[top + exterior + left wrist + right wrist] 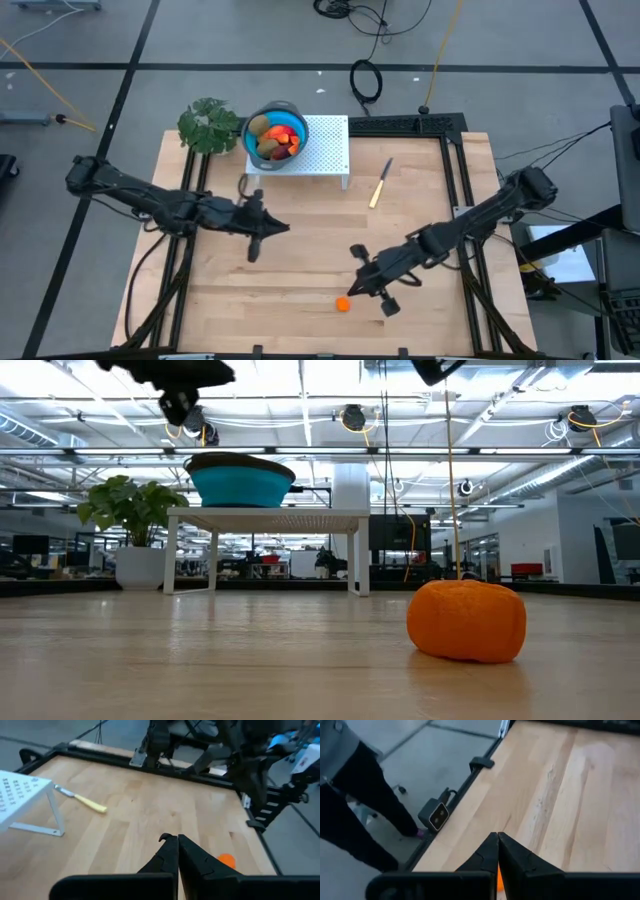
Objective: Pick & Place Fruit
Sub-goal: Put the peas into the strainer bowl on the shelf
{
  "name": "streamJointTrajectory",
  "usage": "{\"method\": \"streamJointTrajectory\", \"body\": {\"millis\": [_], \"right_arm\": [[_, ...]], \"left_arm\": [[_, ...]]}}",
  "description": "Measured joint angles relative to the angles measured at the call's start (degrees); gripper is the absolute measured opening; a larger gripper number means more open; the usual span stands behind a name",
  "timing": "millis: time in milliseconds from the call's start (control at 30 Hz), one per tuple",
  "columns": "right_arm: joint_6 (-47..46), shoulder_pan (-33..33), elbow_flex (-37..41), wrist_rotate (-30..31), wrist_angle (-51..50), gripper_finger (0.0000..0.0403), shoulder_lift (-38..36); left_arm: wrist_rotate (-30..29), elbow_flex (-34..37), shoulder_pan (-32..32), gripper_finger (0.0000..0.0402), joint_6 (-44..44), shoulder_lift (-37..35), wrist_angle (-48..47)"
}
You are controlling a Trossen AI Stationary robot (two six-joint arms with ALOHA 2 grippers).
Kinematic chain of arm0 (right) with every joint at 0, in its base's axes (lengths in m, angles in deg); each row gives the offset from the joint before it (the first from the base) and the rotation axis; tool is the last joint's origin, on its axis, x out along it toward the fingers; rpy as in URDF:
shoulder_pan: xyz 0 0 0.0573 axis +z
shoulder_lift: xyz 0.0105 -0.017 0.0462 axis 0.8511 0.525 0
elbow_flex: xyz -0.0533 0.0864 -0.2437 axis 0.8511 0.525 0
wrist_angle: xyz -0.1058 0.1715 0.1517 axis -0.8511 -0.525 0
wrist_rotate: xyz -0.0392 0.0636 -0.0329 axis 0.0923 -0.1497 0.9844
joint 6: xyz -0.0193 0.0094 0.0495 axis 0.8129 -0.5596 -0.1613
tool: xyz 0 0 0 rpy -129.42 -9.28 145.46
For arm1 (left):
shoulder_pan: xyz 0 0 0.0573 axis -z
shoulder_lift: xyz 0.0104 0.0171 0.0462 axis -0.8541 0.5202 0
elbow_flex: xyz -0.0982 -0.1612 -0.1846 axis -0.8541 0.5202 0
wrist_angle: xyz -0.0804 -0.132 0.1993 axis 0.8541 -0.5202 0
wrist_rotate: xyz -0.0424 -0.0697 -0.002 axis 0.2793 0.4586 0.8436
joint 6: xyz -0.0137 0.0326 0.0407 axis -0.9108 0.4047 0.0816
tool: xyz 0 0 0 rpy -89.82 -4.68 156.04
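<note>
- One orange ball (343,304) is left lying alone on the bare wood of the table (300,230), near its front edge.
- The other fruit (274,138) is seen piled in a blue bowl (292,118), which stands on a white perforated stand (325,150) at the back of the table.
- The right hand (362,283) is held just beside the ball, above the table; its fingers are pressed together and nothing is gripped.
- The left hand (254,247) is held over the middle of the table, well apart from the ball, likewise closed and empty.
- The ball is judged to be light and slightly soft, with a dimpled skin that should not slip; being round, it may roll if nudged.
- It would best be taken across its widest part, with the fingers opened first and lowered on either side.
- A yellow-handled knife (380,185) and a green plant (208,124) are left aside.
</note>
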Motion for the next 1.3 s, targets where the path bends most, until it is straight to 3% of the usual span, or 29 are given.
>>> {"method": "streamJointTrajectory", "body": {"millis": [533,867,1033,1300], "right_arm": [[0.00,-0.41,-14.17,-0.24,-9.46,0.0004,16.22],[4.73,-1.25,-14.70,-0.35,-16.20,0.0007,17.69],[9.30,-1.22,-14.68,-0.62,-17.52,0.0044,17.74],[12.49,-1.27,-14.68,-3.50,-17.26,0.0154,18.51]], "left_arm": [[0.22,14.76,2.89,0.0011,1.14,-21.15,-2.07],[0.22,17.69,3.00,0.0014,1.18,-27.51,-4.52],[0.22,17.91,3.00,0.0010,1.18,-27.69,-5.00],[0.22,17.91,3.00,0.0014,0.61,-27.68,-5.11]]}}
